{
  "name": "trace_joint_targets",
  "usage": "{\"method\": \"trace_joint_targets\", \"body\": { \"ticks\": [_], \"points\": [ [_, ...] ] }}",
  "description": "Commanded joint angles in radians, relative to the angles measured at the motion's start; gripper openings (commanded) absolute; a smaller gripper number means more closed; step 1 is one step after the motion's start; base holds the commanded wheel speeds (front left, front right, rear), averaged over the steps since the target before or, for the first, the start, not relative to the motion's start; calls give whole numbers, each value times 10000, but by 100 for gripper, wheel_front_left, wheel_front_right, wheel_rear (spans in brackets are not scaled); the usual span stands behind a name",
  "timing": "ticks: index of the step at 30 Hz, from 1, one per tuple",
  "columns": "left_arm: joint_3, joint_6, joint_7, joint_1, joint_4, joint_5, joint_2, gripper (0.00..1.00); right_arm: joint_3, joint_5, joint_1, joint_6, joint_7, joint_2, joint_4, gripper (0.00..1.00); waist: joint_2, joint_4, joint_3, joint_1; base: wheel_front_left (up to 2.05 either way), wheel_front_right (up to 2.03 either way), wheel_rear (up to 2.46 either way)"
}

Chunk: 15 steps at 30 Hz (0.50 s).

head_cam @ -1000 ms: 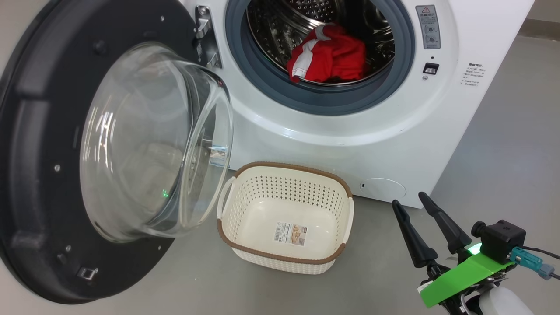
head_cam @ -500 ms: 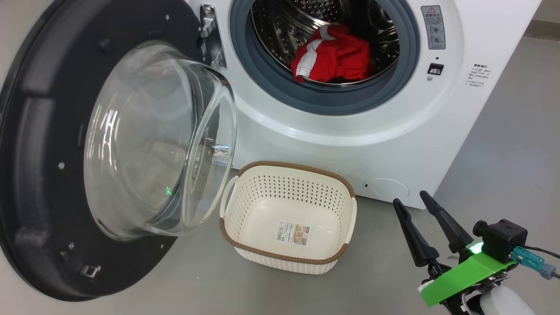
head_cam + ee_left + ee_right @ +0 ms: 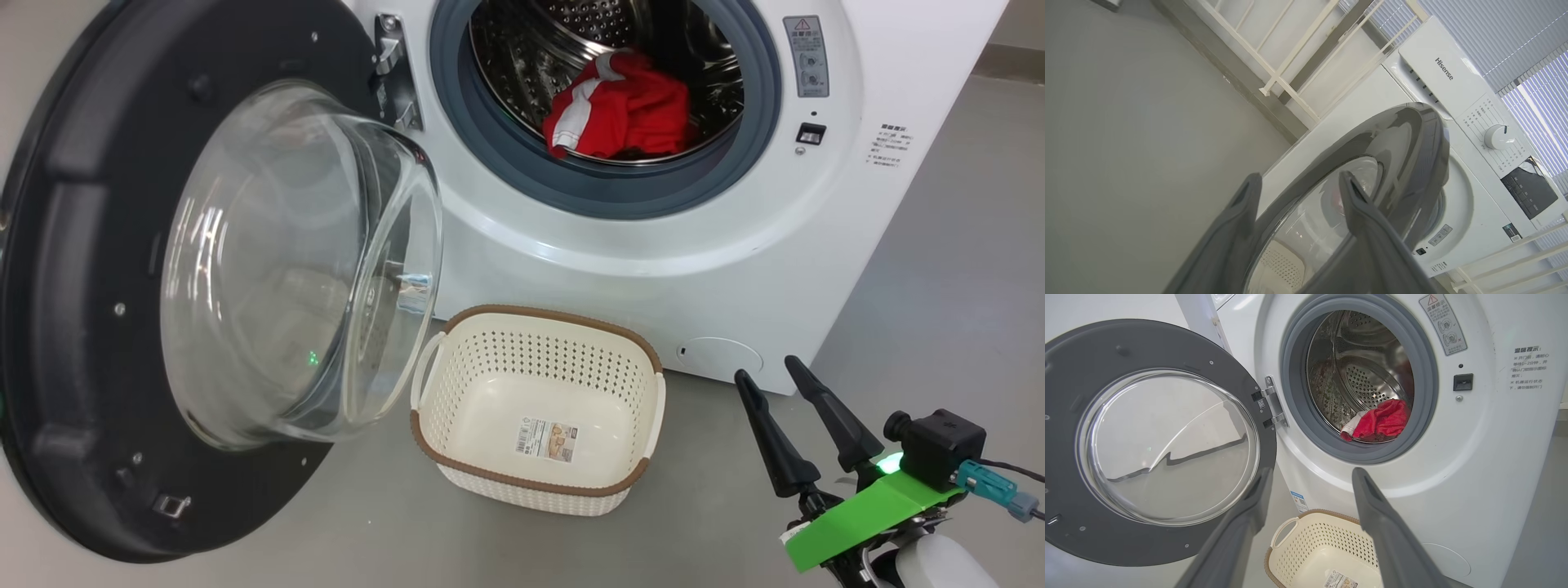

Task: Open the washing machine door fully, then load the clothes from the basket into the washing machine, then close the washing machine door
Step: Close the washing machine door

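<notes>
Grey floor (image 3: 939, 245), right gripper (image 3: 765, 368) tilted, splayed

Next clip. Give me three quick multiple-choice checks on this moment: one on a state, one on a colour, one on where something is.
1. The washing machine door is:
A shut
B swung wide open
C off its hinge

2. The rim of the basket is:
A blue
B green
C brown

3. The clothes lie:
A in the basket
B in the drum
C draped over the door

Answers:
1 B: the door stands out to one side and the round opening is uncovered.
2 C: a brown woven-look band tops the cream perforated walls.
3 B: the red fabric sits at the bottom of the steel drum, and the basket holds nothing but its label.
</notes>
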Motion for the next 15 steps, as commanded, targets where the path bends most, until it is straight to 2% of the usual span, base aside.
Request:
{"method": "trace_joint_targets", "body": {
  "ticks": [1, 8, 15],
  "points": [
    [273, -188, -396, 163, -505, 357, 480, 100, 136, 34, 58, 16, -48, -50, -260, 100, -1, 33, -13, 0, 0, 0, 0],
    [-182, -310, -2504, 1366, -1351, 1328, 339, 100, 170, 8, 75, 16, -48, -22, -274, 100, -1, 137, -71, 0, 0, 0, 0],
    [-851, -316, -4656, 2522, -1761, 1790, 274, 100, 245, 3, 53, 16, -48, -120, -295, 100, -1, 301, -61, 0, 0, 0, 0]
  ]
}}
